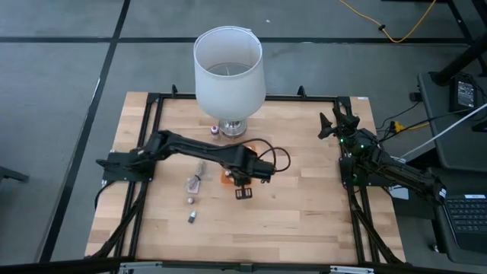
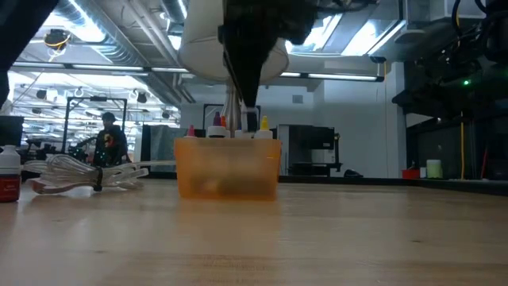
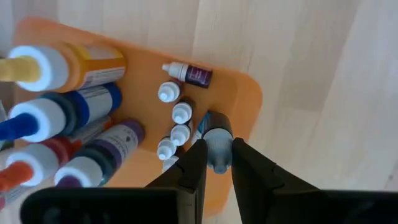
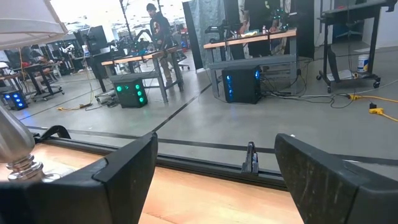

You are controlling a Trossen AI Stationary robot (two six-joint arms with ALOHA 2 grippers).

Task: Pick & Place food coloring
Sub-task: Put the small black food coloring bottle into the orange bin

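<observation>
My left gripper (image 1: 243, 192) points down over the orange tray (image 1: 227, 177) at the table's middle, shut on a tiny food coloring bottle (image 3: 217, 134) with a blue-grey cap. In the tray stand several more food coloring bottles: small white-capped droppers (image 3: 180, 113) and larger ones (image 3: 68, 68) in orange, blue, red and purple. One small purple dropper (image 3: 193, 74) lies on its side in the tray. Two small bottles (image 1: 192, 200) (image 1: 192, 218) sit on the table nearer the front. My right gripper (image 1: 335, 125) waits open at the far right, level, touching nothing. My left gripper pinches the small bottle's capped top (image 3: 217, 148) between its two fingers, coming from above and pointing down. The bottle hangs upright below the fingers, cap up, over the tray's corner (image 3: 245, 93). Whether its base touches the tray cannot be told.
A white-shaded lamp (image 1: 228, 68) stands at the table's far middle, with a small purple bottle (image 1: 215, 130) beside its base. A tied bundle of white cord lies left of the tray. A red bottle (image 2: 8, 179) shows at the low view's left edge. Bare wood lies toward the front right.
</observation>
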